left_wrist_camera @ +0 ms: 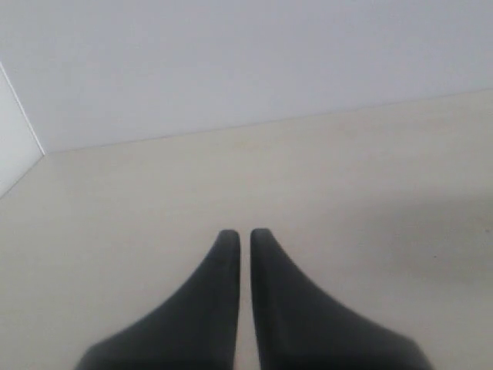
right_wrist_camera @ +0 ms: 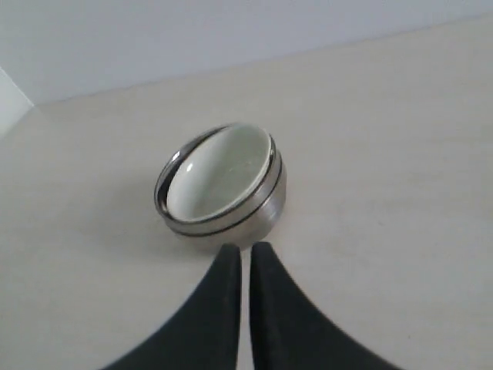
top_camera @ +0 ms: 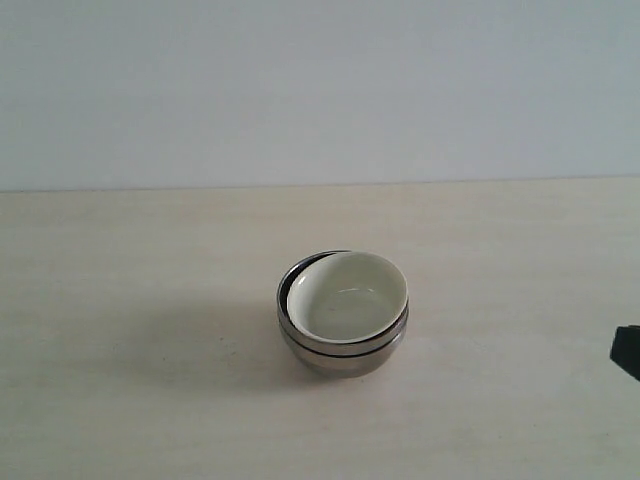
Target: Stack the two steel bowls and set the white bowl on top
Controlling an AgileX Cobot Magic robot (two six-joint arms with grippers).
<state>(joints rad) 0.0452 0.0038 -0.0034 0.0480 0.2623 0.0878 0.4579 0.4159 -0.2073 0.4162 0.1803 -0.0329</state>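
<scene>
The two steel bowls (top_camera: 343, 350) sit nested one inside the other at the middle of the table. The white bowl (top_camera: 347, 293) rests in the upper one, tilted, with its rim riding higher on the right side. The right wrist view shows the same stack, steel bowls (right_wrist_camera: 262, 212) with the white bowl (right_wrist_camera: 222, 171) inside. My right gripper (right_wrist_camera: 245, 248) is shut and empty, hanging apart from the stack; only a dark piece of it (top_camera: 627, 351) shows at the exterior view's right edge. My left gripper (left_wrist_camera: 240, 233) is shut over bare table, with no bowl in its view.
The pale wooden table (top_camera: 120, 400) runs back to a plain light wall (top_camera: 320, 90). A white panel edge (left_wrist_camera: 15, 146) shows in the left wrist view's corner.
</scene>
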